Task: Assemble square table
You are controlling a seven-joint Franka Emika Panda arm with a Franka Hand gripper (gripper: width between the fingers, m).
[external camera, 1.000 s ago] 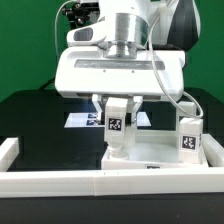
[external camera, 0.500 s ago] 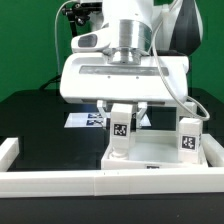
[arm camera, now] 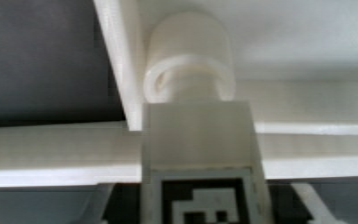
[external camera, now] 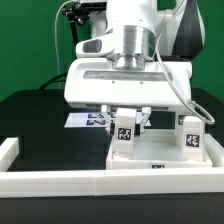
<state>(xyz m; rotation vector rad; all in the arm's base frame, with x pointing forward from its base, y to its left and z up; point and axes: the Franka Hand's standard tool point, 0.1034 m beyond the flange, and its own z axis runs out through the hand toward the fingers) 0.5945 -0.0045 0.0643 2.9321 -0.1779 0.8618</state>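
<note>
Standing here watching: the two-finger gripper [external camera: 126, 118] is pinching a short white plastic block leg w/ a black-and-white tag [external camera: 125, 133], jaws pressed on its upper part, one either side. Leg is upright, its lower end at or just above the white plastic square slab of the table [external camera: 160, 155]; can't tell if it's touching. Wrist view shows the same leg [arm camera: 195, 130] from above, running down toward the slab's rimmed underside [arm camera: 318, 110], tag facing the cam.

A second white block leg [external camera: 192, 134] already stands upright on the slab, near the corner on the exterior view's right, so I'd guess the held one is going to the next corner, prob. to be screwed in. Holding it vertical makes sense: it has to meet the hole square.

Slab sits tight against the long white rail [external camera: 60, 182] up front, prob. so it won't slide under pressure. Flat printed tag sheet [external camera: 88, 119] lies behind, on the black table [external camera: 35, 125], untouched.
</note>
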